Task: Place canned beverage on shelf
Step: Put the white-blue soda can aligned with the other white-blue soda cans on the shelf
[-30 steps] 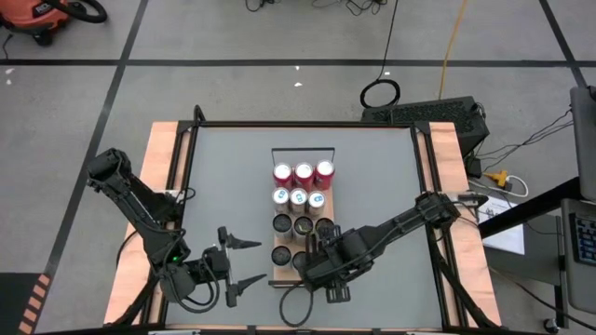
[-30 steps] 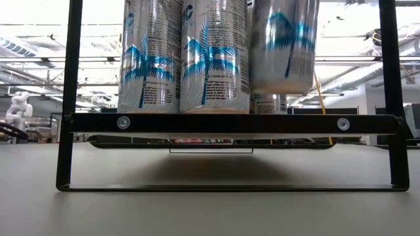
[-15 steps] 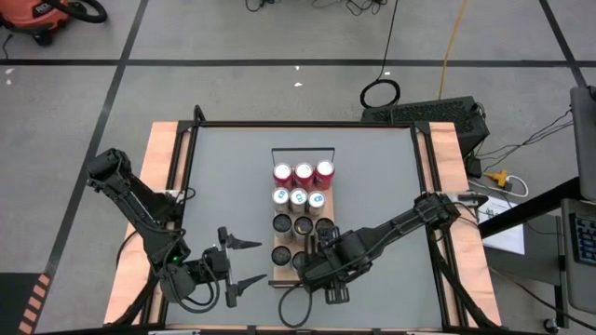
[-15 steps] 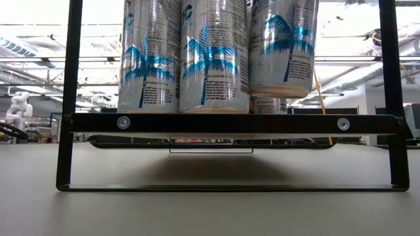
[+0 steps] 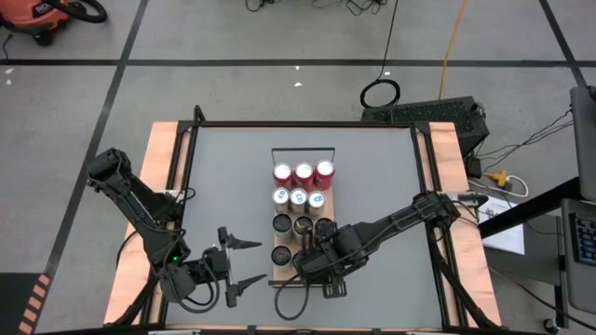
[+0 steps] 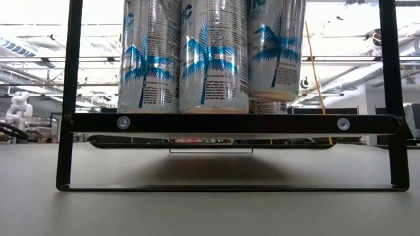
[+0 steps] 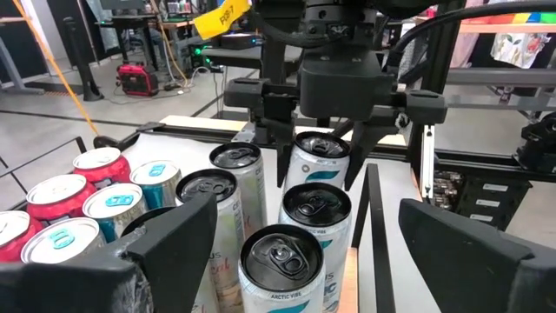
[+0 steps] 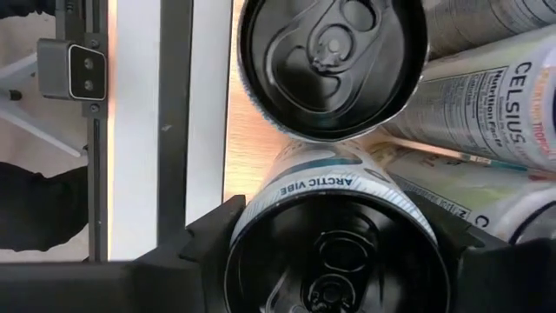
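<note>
1. Shelf (image 5: 277,277): on the grey bench (image 5: 372,186), carrying upright rows of red, blue and dark-topped cans.
2. Right gripper (image 5: 321,262): jaws clamped on a canned beverage (image 7: 318,157), tilted a little at the shelf's near row.
3. Left gripper (image 5: 244,262): jaws wide, beside the shelf.

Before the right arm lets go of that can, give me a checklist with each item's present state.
1. Right gripper shut on the held can: ok.
2. Held can upright: not ok; it leans a little.
3. Held can seated on the shelf: not ok; in the low view its base hangs above the bases of the cans beside it.
4. Gap to the middle can: cannot tell; their edges meet in the low view.
5. Left gripper open and off to the side of the shelf: ok.
</note>
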Controlling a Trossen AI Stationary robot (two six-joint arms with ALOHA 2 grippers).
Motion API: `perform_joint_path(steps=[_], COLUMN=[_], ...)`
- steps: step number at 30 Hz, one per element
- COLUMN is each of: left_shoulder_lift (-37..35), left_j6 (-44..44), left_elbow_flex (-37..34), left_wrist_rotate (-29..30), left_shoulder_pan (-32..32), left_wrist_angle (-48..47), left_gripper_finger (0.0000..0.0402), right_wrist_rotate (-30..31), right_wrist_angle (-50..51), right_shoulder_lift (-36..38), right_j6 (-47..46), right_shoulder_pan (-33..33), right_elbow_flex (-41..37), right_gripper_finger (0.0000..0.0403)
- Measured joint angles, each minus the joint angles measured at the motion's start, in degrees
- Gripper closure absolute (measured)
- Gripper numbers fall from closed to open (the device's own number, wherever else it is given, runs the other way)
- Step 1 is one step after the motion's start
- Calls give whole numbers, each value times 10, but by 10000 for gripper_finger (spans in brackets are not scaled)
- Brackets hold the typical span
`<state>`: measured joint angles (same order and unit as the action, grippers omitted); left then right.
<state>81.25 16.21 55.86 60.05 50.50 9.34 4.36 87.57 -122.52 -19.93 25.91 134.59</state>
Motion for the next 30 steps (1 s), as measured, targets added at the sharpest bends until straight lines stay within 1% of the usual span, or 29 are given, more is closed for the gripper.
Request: perform_joint_path(steps=[5, 9, 22, 26, 30], left_shoulder_lift=[0, 0, 0, 0, 0], left_j6=[0, 0, 0, 0, 0], left_elbow_flex=[0, 0, 0, 0, 0], left_wrist_rotate=[0, 0, 0, -13, -14], left_shoulder_pan=[0, 0, 0, 0, 0], left_wrist_angle=[0, 0, 0, 0, 0], left_gripper_finger=[40, 40, 40, 40, 40], right_wrist_rotate=[-3, -19, -15, -15, -15], right_wrist_angle=[-6, -21, -34, -36, -36], right_shoulder_lift=[1, 1, 1, 1, 1], right_j6=[7, 14, 26, 31, 33], right_shoulder_pan=[-1, -1, -1, -1, -1], right_elbow_flex=[-17, -25, -25, -25, -25], right_gripper_finger=[188, 188, 188, 188, 188])
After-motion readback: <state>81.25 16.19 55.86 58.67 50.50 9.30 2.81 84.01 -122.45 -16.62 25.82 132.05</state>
